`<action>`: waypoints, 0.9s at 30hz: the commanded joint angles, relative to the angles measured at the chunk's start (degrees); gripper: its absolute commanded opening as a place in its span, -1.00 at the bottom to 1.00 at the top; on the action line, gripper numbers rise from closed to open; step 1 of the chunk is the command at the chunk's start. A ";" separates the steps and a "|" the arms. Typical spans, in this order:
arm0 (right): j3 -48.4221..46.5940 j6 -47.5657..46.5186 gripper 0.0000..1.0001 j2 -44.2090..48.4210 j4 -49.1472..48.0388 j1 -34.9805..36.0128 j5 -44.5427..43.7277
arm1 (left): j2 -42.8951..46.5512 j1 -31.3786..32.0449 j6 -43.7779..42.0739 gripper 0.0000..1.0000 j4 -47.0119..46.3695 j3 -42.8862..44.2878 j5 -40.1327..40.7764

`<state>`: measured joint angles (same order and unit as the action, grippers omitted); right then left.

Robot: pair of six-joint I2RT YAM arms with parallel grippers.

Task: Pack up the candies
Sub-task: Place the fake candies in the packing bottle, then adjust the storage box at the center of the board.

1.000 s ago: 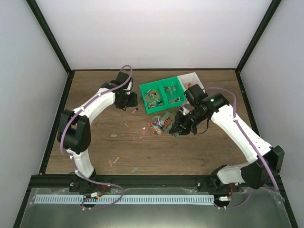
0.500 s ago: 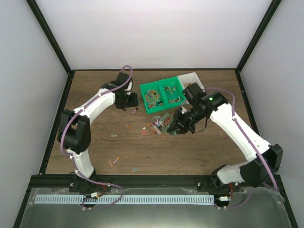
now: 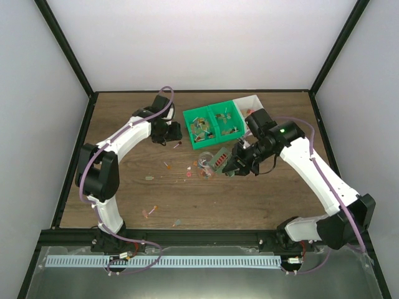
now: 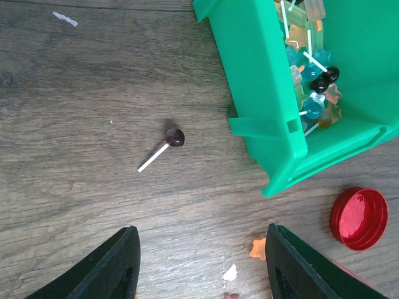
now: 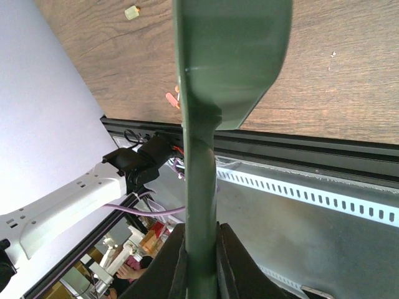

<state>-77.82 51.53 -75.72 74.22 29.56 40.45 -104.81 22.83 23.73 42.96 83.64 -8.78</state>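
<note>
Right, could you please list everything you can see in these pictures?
bin: one, green, two compartments, far side of table.
box: one, white, at bin's far right corner.
candies: many, mixed colours, in bin; others loose on table.
lollipop: one, dark, on table left of bin.
lid: one, red, on table near bin.
jar: apparently one, clear, below scoop's tip.
scoop: one, green, held by right gripper.
left gripper: one, black, open, empty, above table.
right gripper: one, black, shut on scoop.

The green plastic bin (image 4: pixel 262 93) and the dull-green plastic scoop (image 5: pixel 230 56) run off their wrist views' top edges — tiny candies (image 3: pixel 150 211) overhead are specks.
</note>
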 commanded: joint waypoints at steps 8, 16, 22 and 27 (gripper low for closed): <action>-2.30 -1.46 -0.99 1.01 0.29 -3.52 0.77 | 0.77 -0.48 -0.61 0.13 -1.07 0.22 -0.45; -5.86 -4.71 -0.99 1.50 -4.35 -12.11 2.96 | -6.77 -0.79 -4.76 0.38 -3.44 9.56 3.04; 1.21 -6.15 -0.99 0.89 -14.57 -13.55 7.85 | -16.17 -1.20 -11.89 0.87 -3.95 21.59 2.55; 2.34 -12.00 -0.99 -3.31 -16.80 -15.17 10.60 | -25.03 -1.27 -19.84 1.00 -4.94 33.47 2.23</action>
<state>-75.18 45.25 -76.16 61.67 16.08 47.31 -124.81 21.89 12.47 40.03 109.75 -6.33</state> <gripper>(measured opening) 0.106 0.996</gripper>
